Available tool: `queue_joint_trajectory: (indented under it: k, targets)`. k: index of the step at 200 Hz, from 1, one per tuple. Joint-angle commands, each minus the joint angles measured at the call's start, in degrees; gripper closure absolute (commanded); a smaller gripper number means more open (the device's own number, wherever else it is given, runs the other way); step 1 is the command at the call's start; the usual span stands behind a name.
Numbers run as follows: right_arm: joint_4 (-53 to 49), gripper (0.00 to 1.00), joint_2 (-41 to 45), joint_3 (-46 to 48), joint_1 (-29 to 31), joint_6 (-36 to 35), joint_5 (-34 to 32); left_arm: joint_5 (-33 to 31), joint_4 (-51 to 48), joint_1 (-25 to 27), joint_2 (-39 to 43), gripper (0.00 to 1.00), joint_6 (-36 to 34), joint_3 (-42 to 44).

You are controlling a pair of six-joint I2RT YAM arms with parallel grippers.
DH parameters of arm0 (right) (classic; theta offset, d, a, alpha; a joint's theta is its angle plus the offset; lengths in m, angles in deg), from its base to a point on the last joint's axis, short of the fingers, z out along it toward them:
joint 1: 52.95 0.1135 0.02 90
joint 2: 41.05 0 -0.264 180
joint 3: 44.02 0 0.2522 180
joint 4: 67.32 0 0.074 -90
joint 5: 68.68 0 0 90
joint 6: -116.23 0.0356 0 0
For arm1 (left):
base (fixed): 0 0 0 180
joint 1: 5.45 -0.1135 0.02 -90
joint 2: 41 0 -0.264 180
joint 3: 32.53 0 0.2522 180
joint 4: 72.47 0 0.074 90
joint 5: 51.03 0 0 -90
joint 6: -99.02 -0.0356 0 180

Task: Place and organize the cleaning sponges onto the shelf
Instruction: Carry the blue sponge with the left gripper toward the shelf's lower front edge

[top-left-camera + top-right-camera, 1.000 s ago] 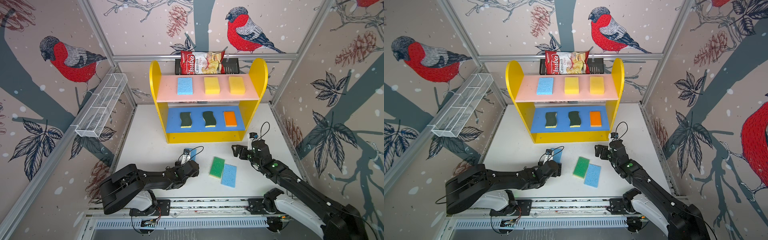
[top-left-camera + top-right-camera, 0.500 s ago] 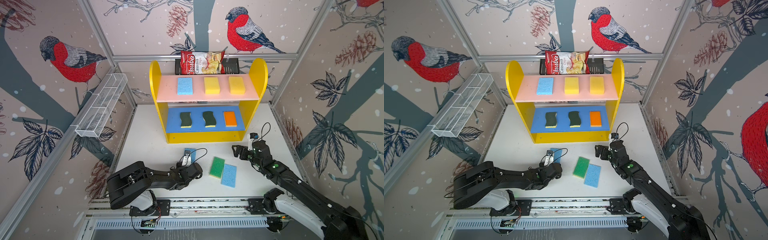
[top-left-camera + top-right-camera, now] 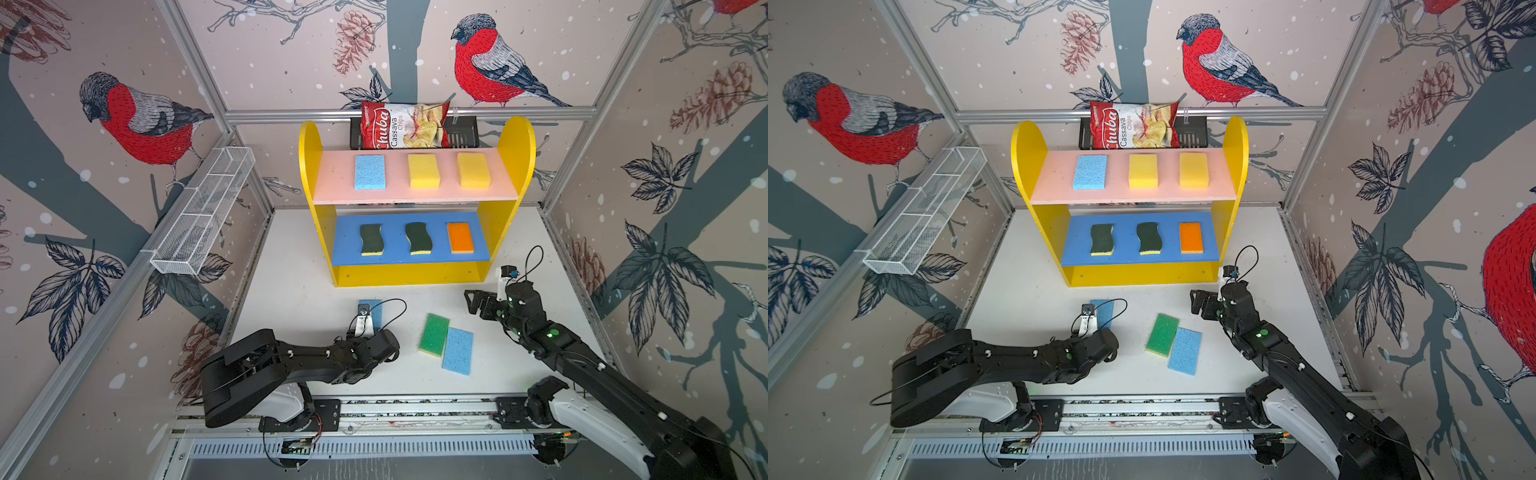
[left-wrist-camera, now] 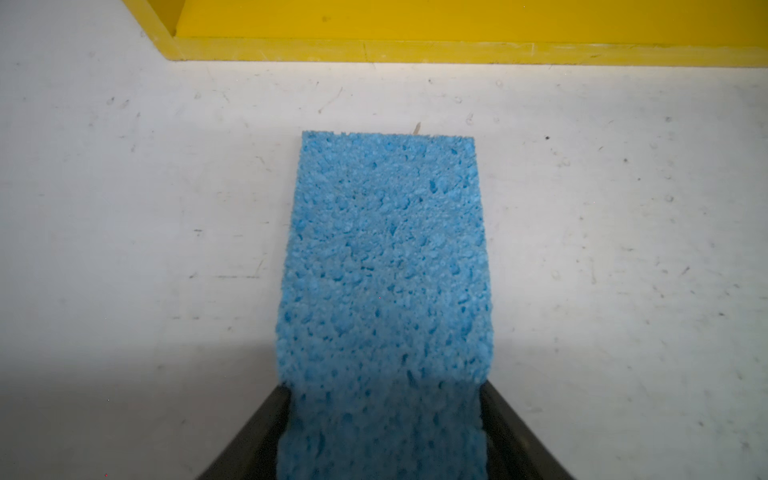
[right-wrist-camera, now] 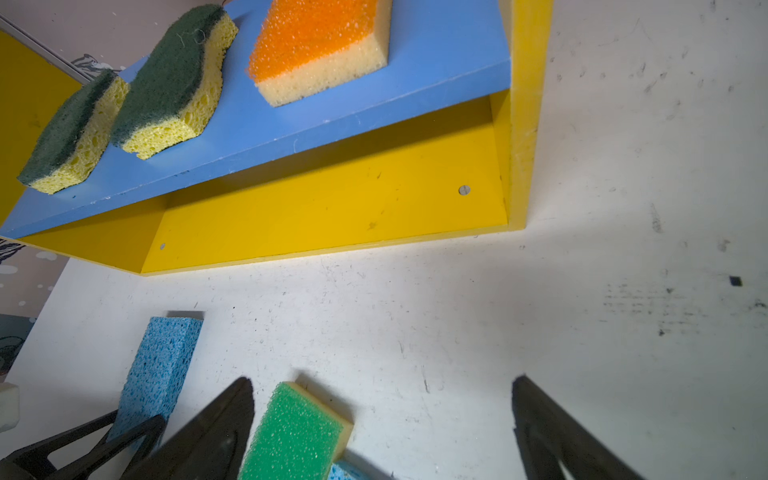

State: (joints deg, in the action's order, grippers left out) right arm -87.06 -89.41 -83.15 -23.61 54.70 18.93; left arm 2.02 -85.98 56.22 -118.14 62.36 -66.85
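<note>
Where the left gripper (image 4: 384,395) reaches toward the shelf (image 3: 415,272), its black fingers (image 4: 266,424) bear on both long sides of a light blue sponge (image 4: 386,257). That sponge lies flat on the white table (image 3: 291,291), just in front of the shelf's yellow base, left of centre. The foam appears slightly pinched. The wrist view cuts off most of the contact, so firmness of the hold is uncertain.

The right gripper (image 5: 382,380) hangs over the table near the shelf's right front corner, jaws spread wide with nothing between them.

Two sponges lie loose on the table between the arms, both angled. A bright green sponge (image 3: 433,335) is touched along its right edge by a second light blue sponge (image 3: 457,351), set slightly nearer.

The pink top board (image 3: 336,183) carries, left to right, a third light blue sponge (image 3: 370,171), a yellow sponge (image 3: 423,171) and a further yellow sponge (image 3: 473,170). The blue middle board (image 3: 436,255) carries a dark-green wavy sponge (image 3: 371,239), a further dark-green wavy sponge (image 3: 418,237) and an orange sponge (image 3: 460,237).

A chips bag (image 3: 405,126) sits in a black rack (image 3: 461,133) behind the shelf. A white wire mesh basket (image 3: 203,212) hangs on the left wall.
</note>
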Motion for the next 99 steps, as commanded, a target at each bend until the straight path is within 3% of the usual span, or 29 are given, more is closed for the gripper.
queue_joint_trajectory:
  k: [1, 61, 99]
  targets:
    - [1.5, 0.04, 0.1, 0.1, 0.0, 0.0, 0.6, 2.4, -4.4, -0.1, 3.5, 0.36, 1.6, 1.1]
    - [3.5, 0.04, -0.3, 1.1, 0.2, 0.2, 1.8, -3.1, -1.9, -2.4, 12.7, 0.35, -0.5, 3.4]
    - [4.2, 0.04, -0.9, 1.0, 0.2, -0.2, 2.2, -3.7, 3.1, -5.7, 13.4, 0.34, -5.1, 3.7]
